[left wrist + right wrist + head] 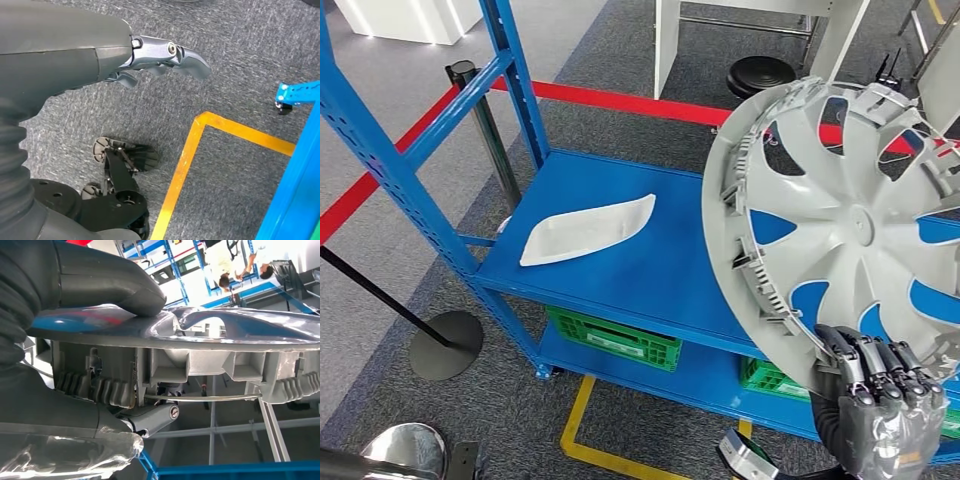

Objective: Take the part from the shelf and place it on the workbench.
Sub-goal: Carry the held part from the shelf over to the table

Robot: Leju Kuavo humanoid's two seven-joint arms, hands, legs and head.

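One part, a grey wheel cover [848, 225], already off the blue shelf [675, 260] and held up on edge in front of its right half, inner side with clips and wire ring turned toward the camera. Gripped at the lower rim by the right hand [882, 395]: dark fingers hooked over the edge in the head view, thumb pressed on the glossy outer face and fingers tucked behind the ribbed rim [181, 365] in the right wrist view. Pinched across the rim, probably because the thin lip gives the only firm purchase on so broad a disc; carried upright, likely to clear the shelf's posts. Left on the shelf's middle board, toward its left side and well apart from the cover, a white elongated trim piece [588, 230]; under that board, green crates [618, 340]. Left hand [166, 55] hanging low near the shelf's foot, over grey carpet and a yellow floor line [181, 165], fingers extended, loosely apart and holding nothing, apparently kept out of the way. No workbench surface identifiable from here, so the carry and set-down judged as yet to come.
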